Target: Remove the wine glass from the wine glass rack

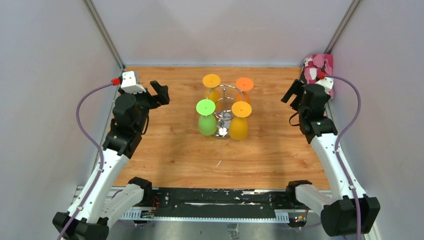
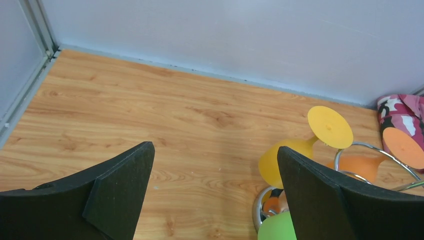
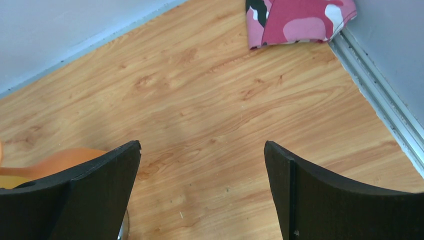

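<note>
Left claw (image 1: pixel 161 93) and right claw (image 1: pixel 291 93) gape empty at the side edges of the table (image 1: pixel 170 165), the approach seemingly not begun; next, one must reach the green wine glass (image 1: pixel 206 123) on the wine glass rack (image 1: pixel 223 131).

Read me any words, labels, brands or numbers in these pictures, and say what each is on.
No text can be read.
The wine glasses, the wine glass rack and the pink camouflage cloth carry no lettering.
Pale marks on the black rail at the near edge: too small to tell if they are writing.
</note>
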Available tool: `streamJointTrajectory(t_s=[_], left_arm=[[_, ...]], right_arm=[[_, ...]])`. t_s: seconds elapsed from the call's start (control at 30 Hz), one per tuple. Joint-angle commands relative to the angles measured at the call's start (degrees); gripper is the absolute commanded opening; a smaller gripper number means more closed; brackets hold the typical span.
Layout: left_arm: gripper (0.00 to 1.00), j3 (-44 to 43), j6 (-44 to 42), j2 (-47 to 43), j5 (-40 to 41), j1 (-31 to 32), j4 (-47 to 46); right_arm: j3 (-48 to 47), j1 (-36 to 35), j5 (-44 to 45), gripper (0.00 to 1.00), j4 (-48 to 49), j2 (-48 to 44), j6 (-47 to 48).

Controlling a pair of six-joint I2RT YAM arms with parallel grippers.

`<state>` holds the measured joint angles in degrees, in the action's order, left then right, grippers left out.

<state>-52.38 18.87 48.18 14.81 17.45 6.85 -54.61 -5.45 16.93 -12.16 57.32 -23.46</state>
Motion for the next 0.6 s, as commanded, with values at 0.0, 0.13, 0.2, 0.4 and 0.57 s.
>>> streamJointTrajectory(t_s=[0.0, 0.13, 0.2, 0.4, 0.57], left_arm=[[1.00, 0.5, -1.1, -0.8, 1.0, 0.2, -0.4], [1.00, 1.4, -1.0, -0.9, 1.3, 0.2, -0.9], [1.00, 2.0, -0.6, -0.3, 1.7, 0.2, -1.3], [1.00, -1.1, 1.4, 6.8, 2.3, 0.2, 1.4], [0.97, -2.8, 5.1, 11.5, -5.8, -1.3, 2.3]], right_arm=[[-0.4, 0.4, 1.3, 1.00, -1.6, 0.5, -1.8], [2.2, 0.4, 2.3, 0.99, 1.4, -1.7, 0.4], [4.6, 0.4, 1.2, 0.96, 4.9, -3.3, 4.3], [-0.2, 0.4, -3.5, 0.93, 1.7, 0.3, 7.3], [-1.0, 0.4, -12.8, 0.93, 4.6, 2.4, 4.6]])
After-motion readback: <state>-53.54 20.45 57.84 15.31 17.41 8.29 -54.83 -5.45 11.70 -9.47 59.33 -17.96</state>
